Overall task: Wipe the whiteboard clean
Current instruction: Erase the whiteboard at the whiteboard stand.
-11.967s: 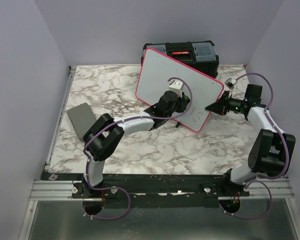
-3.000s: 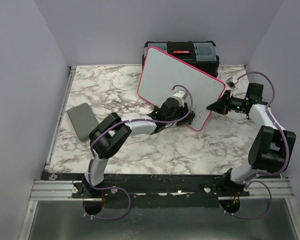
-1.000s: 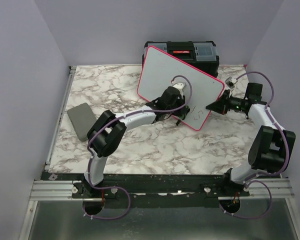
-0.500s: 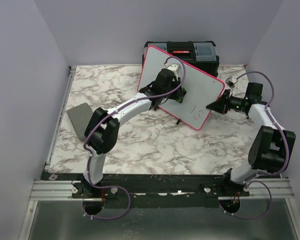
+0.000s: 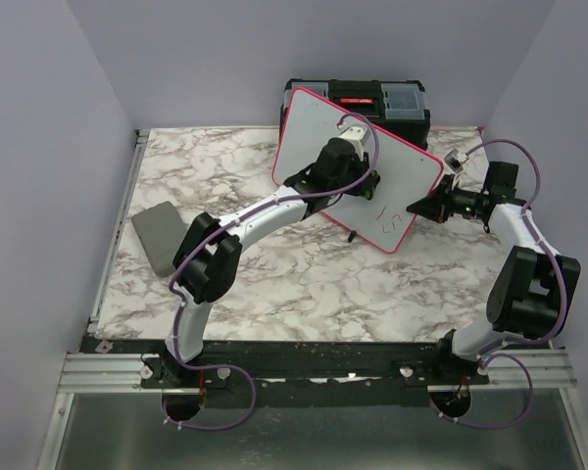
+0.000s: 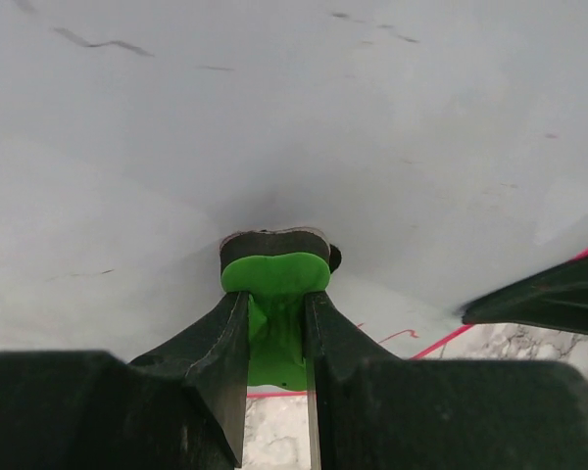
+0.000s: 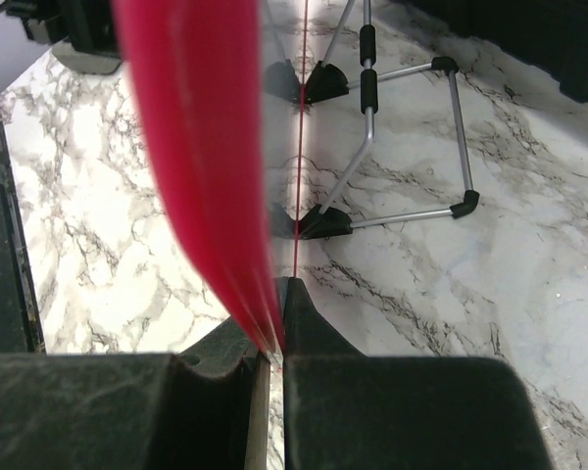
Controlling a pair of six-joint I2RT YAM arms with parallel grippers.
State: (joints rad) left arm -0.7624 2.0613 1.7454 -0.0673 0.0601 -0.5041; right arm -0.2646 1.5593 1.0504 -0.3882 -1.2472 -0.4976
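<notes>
The marble counter point(image 5: 274, 284) carries everything. The whiteboard point(image 5: 306, 132) stands toward its back, tilted on its folding wire stand point(image 7: 366, 90), just in front of the black toolbox point(image 5: 392, 98). A board propped like that would probably slide or tip under a push, so my right jaws are clenched on its pink-red rim at the right edge, bracing it. A grey flat pad point(image 5: 157, 238) lies well apart at the left of the counter, unused.

My left arm reaches across the board face near its upper middle. My left jaws grasp a small green eraser point(image 6: 274, 274), its dark pad pressed flat against the white surface so a stroke can rub. A few red marks point(image 5: 390, 215) remain in the lower right corner, below the eraser, so I judge the wiping unfinished and that corner the next target.
</notes>
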